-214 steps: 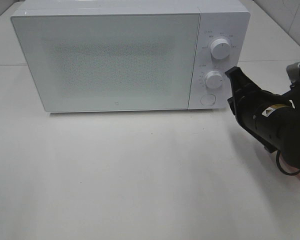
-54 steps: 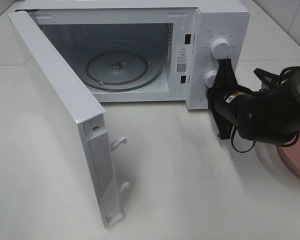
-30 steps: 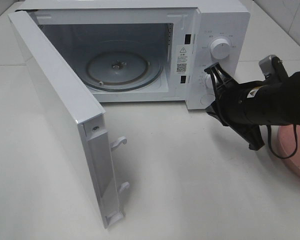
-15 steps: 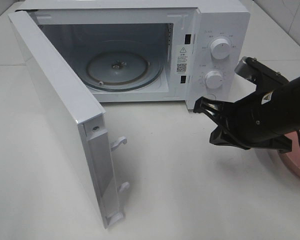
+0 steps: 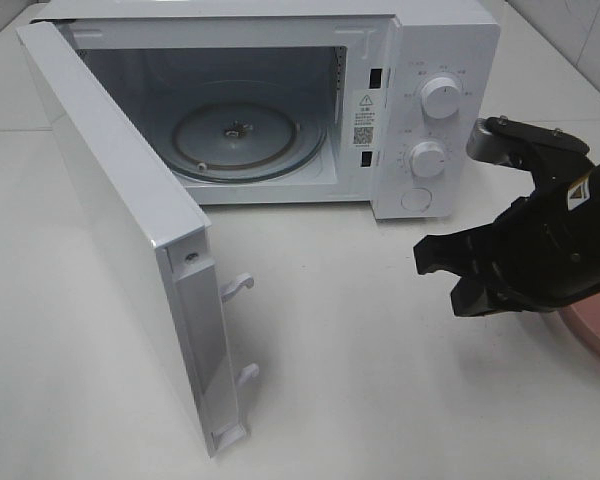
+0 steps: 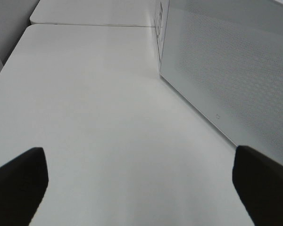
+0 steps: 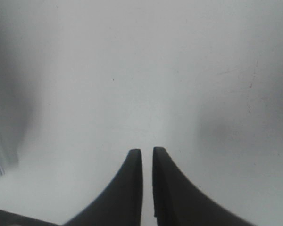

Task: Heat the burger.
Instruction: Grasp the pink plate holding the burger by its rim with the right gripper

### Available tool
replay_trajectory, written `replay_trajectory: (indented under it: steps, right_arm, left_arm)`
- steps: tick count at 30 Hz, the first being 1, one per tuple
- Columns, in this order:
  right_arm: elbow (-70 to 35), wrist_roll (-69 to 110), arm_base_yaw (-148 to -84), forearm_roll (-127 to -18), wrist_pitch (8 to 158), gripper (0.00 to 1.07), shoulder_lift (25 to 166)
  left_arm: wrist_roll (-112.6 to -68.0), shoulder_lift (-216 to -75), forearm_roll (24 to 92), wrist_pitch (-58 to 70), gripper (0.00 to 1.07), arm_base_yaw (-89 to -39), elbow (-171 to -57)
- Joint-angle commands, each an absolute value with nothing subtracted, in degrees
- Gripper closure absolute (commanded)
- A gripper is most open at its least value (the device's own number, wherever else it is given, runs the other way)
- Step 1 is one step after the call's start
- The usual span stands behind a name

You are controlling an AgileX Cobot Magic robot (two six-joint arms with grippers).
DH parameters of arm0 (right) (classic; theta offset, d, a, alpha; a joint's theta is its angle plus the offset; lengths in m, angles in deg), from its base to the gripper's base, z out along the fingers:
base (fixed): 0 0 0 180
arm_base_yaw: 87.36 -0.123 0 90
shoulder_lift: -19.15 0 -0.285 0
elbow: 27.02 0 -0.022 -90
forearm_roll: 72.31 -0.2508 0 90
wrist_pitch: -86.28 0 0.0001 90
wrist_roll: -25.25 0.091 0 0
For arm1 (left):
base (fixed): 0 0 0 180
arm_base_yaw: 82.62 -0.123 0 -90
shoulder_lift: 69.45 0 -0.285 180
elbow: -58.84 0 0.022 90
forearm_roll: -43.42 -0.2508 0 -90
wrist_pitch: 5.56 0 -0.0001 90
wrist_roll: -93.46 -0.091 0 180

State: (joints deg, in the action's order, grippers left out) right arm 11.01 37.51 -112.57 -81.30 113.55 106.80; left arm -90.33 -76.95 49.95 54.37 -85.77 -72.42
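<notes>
Microwave (image 5: 430,60): white, at the back of the white table (image 5: 380,400). Its door (image 5: 120,220) stands swung wide to the left of the high view, latch hooks showing on the free edge. The cavity is lit, and I see only the round glass turntable (image 5: 235,135) on its floor. The control panel has an upper dial (image 5: 440,97), a lower dial (image 5: 427,158) and a round button (image 5: 415,199) below them.

Right gripper (image 7: 144,153): hangs over bare table in front of the control panel, clear of the microwave. Through its wrist camera I see the two dark fingers (image 7: 127,188) drawn together with only a thin slit between them, and nothing is held.

Left gripper (image 6: 139,155): low over the table beside the outer face of the door. Its fingers show only at the frame's lower corners, spread wide apart, with bare tabletop between them.

Pink plate (image 5: 595,330): only an edge shows at the right border of the high view, partly behind the right arm (image 5: 550,250).

Burger: I cannot place it from these views.
</notes>
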Motion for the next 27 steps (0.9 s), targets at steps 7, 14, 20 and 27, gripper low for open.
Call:
replay_trajectory:
  steps: [7,14,20,27]
  right_arm:
    - [3.4,35.5,-109.6,-73.3,130.0,0.87,106.2]
    - [1.2,30.7,-105.3,-68.0,132.8,0.28,106.2]
    - [1.2,25.2,-101.7,-67.2,132.8,0.07,106.2]
    - [1.2,24.8,-97.0,-63.9,131.9,0.08,106.2]
  left_arm:
    - [-90.2,-75.7,50.1,53.9,0.06,-85.8,-72.3]
    - [-90.2,-75.7,50.1,53.9,0.06,-85.8,-72.3]
    - [-90.2,-75.7,50.1,53.9,0.06,-85.8,-72.3]
    - [-90.2,-75.7,50.1,53.9,0.06,-85.8,-72.3]
